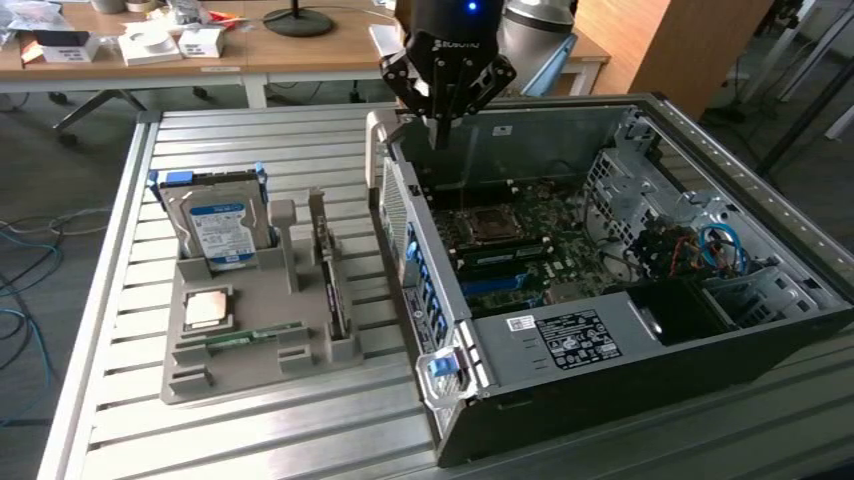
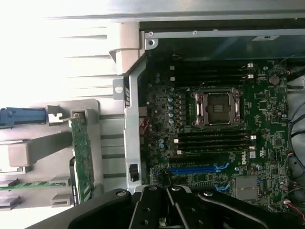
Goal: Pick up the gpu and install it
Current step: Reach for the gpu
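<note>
Grey tray (image 1: 214,380) with gpu (image 1: 330,295), hard drive (image 1: 218,228)

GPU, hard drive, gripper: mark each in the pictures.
gpu (image 2: 82,152), wrist view, green board face.
hard drive (image 1: 220,230), exterior view, blue-white label.
gripper (image 1: 434,138), exterior view, between the tips of its shut jaws.
</note>
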`<state>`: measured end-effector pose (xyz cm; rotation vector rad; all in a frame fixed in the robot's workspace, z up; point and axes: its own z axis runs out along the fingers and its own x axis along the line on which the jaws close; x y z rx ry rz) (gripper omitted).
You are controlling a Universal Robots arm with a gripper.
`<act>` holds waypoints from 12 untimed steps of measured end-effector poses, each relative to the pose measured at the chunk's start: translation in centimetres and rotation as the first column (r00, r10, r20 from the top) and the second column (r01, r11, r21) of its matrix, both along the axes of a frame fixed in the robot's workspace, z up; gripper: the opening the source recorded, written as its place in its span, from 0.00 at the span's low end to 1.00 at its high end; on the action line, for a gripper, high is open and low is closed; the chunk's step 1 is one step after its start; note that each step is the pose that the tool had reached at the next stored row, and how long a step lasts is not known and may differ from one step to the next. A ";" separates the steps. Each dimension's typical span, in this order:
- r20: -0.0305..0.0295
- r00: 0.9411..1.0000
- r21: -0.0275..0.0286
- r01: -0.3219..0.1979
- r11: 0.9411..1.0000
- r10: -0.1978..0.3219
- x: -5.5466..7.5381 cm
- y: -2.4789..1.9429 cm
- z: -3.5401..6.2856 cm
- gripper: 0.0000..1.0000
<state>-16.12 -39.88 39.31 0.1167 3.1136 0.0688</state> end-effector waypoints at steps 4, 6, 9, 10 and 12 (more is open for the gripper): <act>0.000 1.000 0.000 0.000 1.000 0.000 -0.5 0.00 0.00 0.11; 0.000 1.000 0.000 0.000 1.000 0.000 -0.7 0.00 -0.01 0.11; 0.000 1.000 0.000 0.000 1.000 0.000 -1.0 0.00 -0.01 0.11; 0.000 1.000 0.000 0.000 1.000 0.000 -1.1 0.00 -0.01 0.11; 0.000 1.000 0.000 0.000 1.000 0.000 -1.3 0.00 -0.01 0.11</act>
